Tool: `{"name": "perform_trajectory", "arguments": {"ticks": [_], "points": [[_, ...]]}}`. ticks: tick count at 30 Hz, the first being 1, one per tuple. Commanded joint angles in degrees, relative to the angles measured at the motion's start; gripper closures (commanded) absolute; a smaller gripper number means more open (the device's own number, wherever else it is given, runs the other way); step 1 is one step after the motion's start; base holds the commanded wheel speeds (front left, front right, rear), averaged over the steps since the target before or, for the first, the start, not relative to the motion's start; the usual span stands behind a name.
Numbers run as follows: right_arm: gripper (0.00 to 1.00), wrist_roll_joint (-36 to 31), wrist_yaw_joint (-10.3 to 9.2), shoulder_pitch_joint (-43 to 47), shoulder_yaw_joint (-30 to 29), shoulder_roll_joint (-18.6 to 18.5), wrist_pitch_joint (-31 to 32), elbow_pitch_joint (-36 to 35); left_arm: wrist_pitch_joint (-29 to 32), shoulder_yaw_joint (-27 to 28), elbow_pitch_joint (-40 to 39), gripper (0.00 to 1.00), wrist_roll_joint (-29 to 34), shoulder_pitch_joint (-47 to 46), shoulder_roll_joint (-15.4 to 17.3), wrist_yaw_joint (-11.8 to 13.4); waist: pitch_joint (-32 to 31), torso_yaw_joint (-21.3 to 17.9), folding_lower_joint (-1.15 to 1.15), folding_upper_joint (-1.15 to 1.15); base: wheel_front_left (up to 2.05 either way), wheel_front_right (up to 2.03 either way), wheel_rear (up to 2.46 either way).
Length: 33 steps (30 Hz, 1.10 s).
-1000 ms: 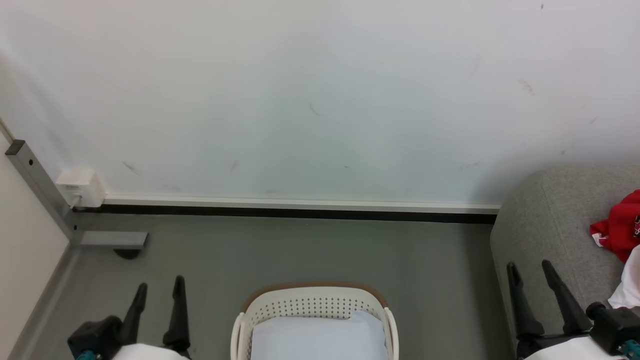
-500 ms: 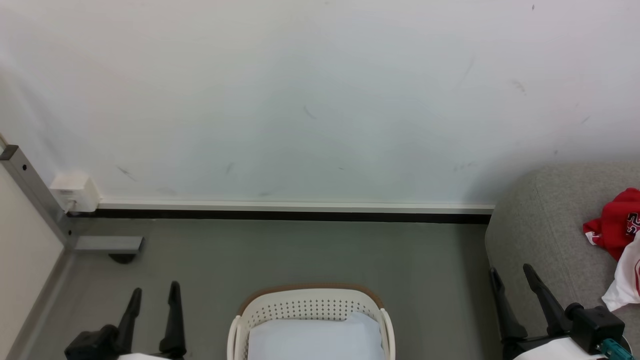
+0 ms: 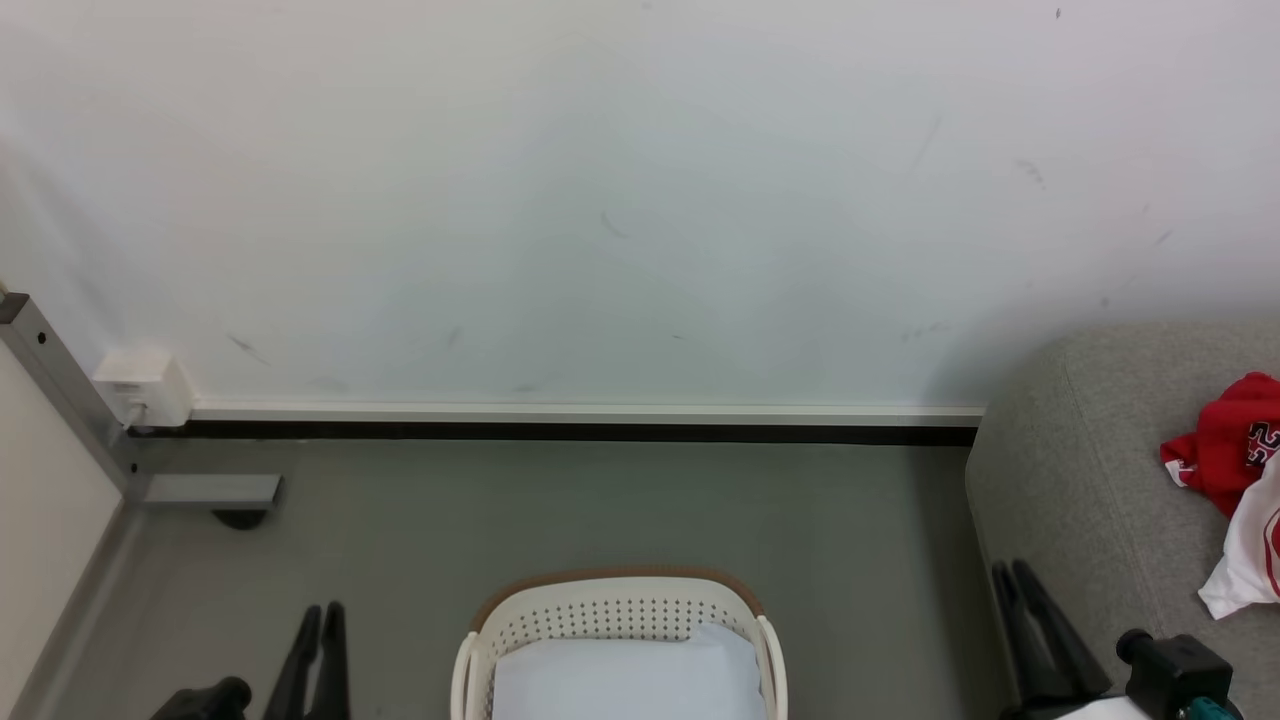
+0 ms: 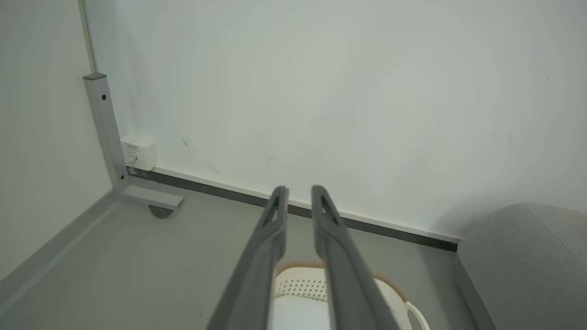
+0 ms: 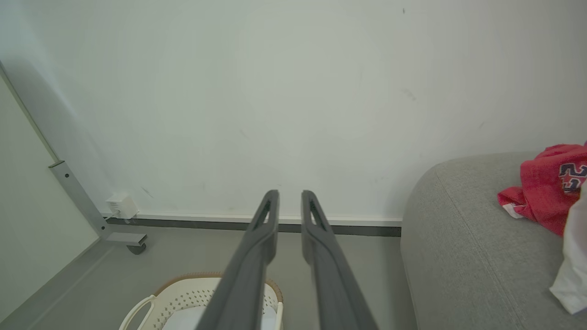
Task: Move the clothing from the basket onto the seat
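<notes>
Clothing (image 3: 1225,460) lies on seat (image 3: 1080,470), well apart from basket (image 3: 615,585), which holds a pale sheet (image 3: 620,680). Left gripper (image 3: 323,607) & right gripper (image 3: 1009,568): jaws at slim gap, empty. Risk: grabbing sheet by mistake, as it looks like laundry.

Grey floor (image 3: 600,500) carries the cream basket (image 3: 600,612); just right, the grey sofa (image 3: 1080,470) bears crumpled red-and-white clothing (image 3: 1215,455).

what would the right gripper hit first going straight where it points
Likely the white wall near its baseboard; the right gripper seems to pass left of the seat, but depth is unclear.
</notes>
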Motion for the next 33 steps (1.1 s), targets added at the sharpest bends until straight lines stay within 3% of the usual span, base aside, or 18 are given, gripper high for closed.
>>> {"name": "perform_trajectory", "arguments": {"ticks": [1, 33], "points": [[1.00, 0.54, 0.00, 0.04, -0.14, 0.05, 0.19, 0.01, 0.30, 0.22, 0.22, 1.00, -0.53, -0.20, -0.03, -0.04, 0.01, 0.00, 0.00, 0.00, 0.00, 0.00, 0.00], [1.00, 27.22, -0.03, 0.19, -6.81, 1.54, 8.42, -2.86, 8.53, 1.79, -1.27, 1.00, -30.20, -2.12, -0.45, -1.72, 0.77, 0.22, 0.00, 0.00, 0.00, 0.00, 0.00]]}}
